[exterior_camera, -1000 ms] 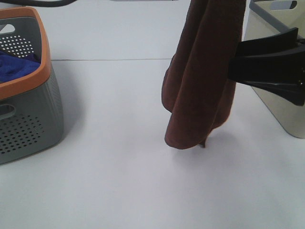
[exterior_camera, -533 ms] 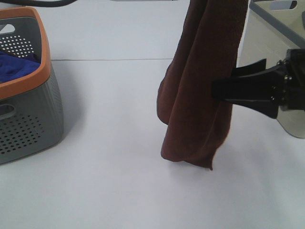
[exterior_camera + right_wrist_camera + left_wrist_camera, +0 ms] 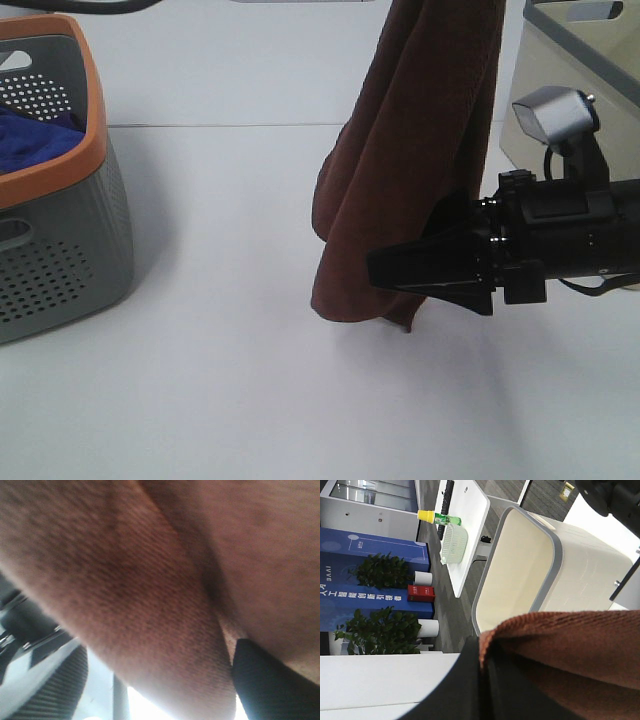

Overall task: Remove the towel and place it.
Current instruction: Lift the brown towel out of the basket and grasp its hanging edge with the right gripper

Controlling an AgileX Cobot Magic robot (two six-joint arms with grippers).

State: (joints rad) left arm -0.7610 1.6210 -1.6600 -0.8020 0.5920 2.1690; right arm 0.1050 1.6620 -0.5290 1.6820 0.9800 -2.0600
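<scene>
The dark reddish-brown towel (image 3: 410,170) hangs down from above the top edge of the exterior high view, its lower end just over the white table (image 3: 200,390). My left gripper (image 3: 482,680) is shut on the towel's upper edge (image 3: 570,650); it is out of the exterior view. My right gripper (image 3: 400,248) reaches in from the right at the towel's lower part, jaws apart, one finger in front of the cloth and one behind. In the right wrist view the towel (image 3: 150,580) fills most of the frame between two black fingertips (image 3: 265,680).
A grey perforated basket with an orange rim (image 3: 92,110) stands at the left and holds a blue cloth (image 3: 35,140). A beige bin with a grey rim (image 3: 570,40) stands at the back right; it also shows in the left wrist view (image 3: 520,570).
My right gripper has moved left and down from the right edge onto the towel's lower part. The towel's lower end has swung a little to the left.
</scene>
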